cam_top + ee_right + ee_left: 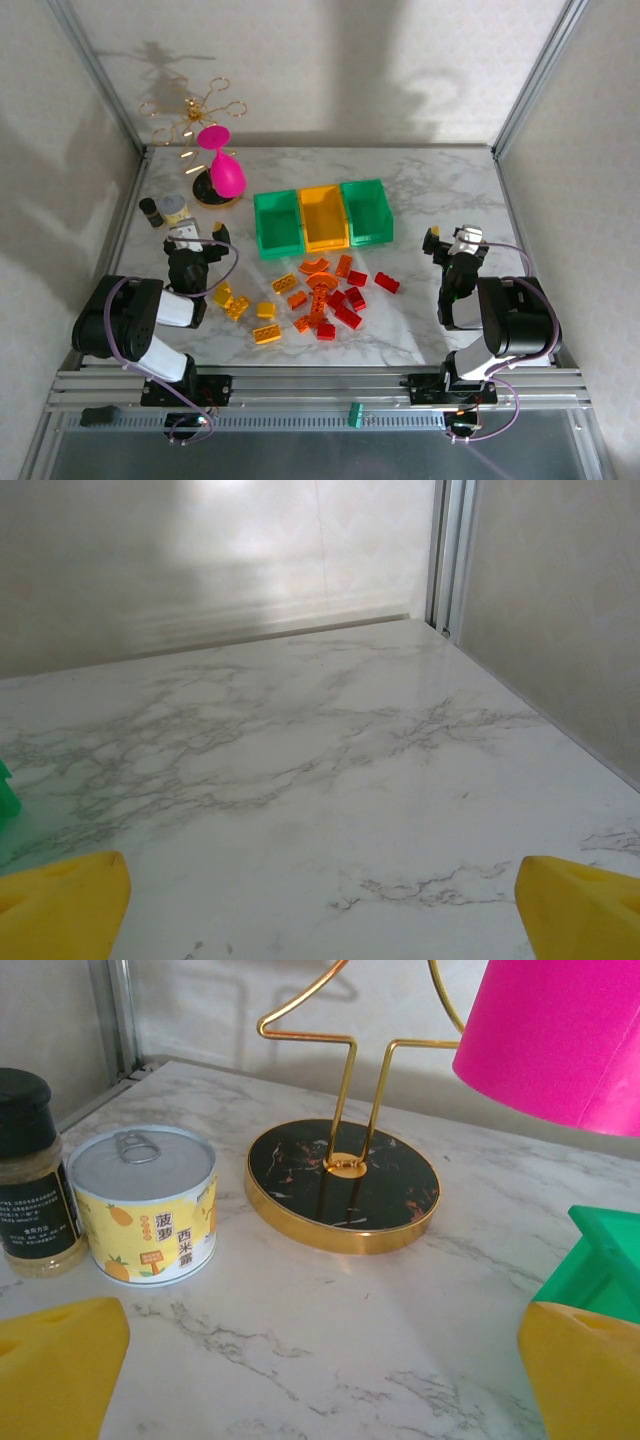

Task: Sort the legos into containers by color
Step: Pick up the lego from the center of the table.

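Overhead camera looks steeply down from the near side, whole table (440,190) in shot. Left wrist camera sits low, close on the tin (145,1205) and gold stand (342,1185) at far left, both seen from above too. Right wrist camera skims low toward the far-right corner.

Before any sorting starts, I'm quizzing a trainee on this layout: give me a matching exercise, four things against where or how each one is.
Things:
1. yellow-orange bin
2. pineapple tin
3. red legos
4. right gripper

Places or states:
a. open, facing bare marble on the right
b. between the two green bins
c. beside the spice jar, far left
d. right part of the brick pile

Pairs: 1-b, 2-c, 3-d, 4-a
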`<state>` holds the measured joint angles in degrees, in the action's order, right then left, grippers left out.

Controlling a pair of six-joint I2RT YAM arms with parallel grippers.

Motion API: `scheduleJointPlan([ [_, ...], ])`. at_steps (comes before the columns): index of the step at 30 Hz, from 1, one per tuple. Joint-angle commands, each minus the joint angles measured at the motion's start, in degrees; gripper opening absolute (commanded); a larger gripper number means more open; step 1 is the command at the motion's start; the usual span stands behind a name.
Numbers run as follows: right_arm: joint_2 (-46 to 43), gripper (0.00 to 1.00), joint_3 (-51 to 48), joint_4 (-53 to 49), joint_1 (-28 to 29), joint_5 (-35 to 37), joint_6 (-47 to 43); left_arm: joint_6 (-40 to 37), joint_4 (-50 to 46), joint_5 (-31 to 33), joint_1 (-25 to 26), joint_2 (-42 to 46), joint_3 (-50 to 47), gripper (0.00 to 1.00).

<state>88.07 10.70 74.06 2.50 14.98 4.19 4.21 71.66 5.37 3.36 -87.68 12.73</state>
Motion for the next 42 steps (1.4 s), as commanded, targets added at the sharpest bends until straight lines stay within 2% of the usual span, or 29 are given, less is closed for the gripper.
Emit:
scheduleJointPlan([
  [1, -1.4, 0.99, 1.5, -1.0, 0.3, 0.9, -0.8, -1.4, -5.1, 1.5, 0.8, 4.2, 2.1, 0.99],
  [8, -3.2, 0.99, 0.5, -0.4, 0.3, 1.3, -0.8, 2.7, -19.4, 6.4, 1.4, 15.2, 3.3, 0.99],
  [10, -7.5, 0.99, 2.3, -7.6, 0.3, 4.3, 0.7, 3.9, -24.2, 7.5, 1.4, 18.9, 3.7, 0.99],
  [13, -13.5, 0.99, 7.0, -19.0, 0.4, 4.9, 2.5, 7.4, -30.7, 9.9, 1.3, 23.7, 4.6, 0.99],
  [18, -18.1, 0.99, 15.2, -37.6, 0.0, 2.3, 15.1, 15.2, -39.1, 11.7, 0.9, 30.4, 7.0, 0.99],
  [22, -17.6, 0.99, 19.7, -49.9, -1.4, -3.6, 27.9, 23.4, -43.6, 7.7, 0.2, 32.1, 8.7, 0.99],
  [24, -17.9, 0.99, 21.1, -53.7, -2.0, -7.7, 30.0, 28.9, -48.7, 9.4, 0.1, 31.3, 10.6, 0.99],
  [26, -19.1, 0.99, 20.6, -53.9, -1.5, -10.5, 29.7, 31.8, -52.5, 7.9, -0.1, 30.2, 12.6, 0.99],
  [30, -21.2, 0.99, 22.4, -58.3, 2.2, -12.9, 26.3, 31.1, -59.5, 0.8, 0.4, 30.0, 15.5, 0.99],
  [34, -21.6, 0.99, 26.2, -66.9, 6.8, -13.7, 24.5, 31.2, -66.3, -1.7, 2.1, 32.7, 16.6, 0.99],
  [42, -21.2, 0.99, 29.5, -77.1, 16.3, -18.1, 23.4, 31.5, -82.3, -6.2, 12.5, 34.1, 20.6, 0.99],
])
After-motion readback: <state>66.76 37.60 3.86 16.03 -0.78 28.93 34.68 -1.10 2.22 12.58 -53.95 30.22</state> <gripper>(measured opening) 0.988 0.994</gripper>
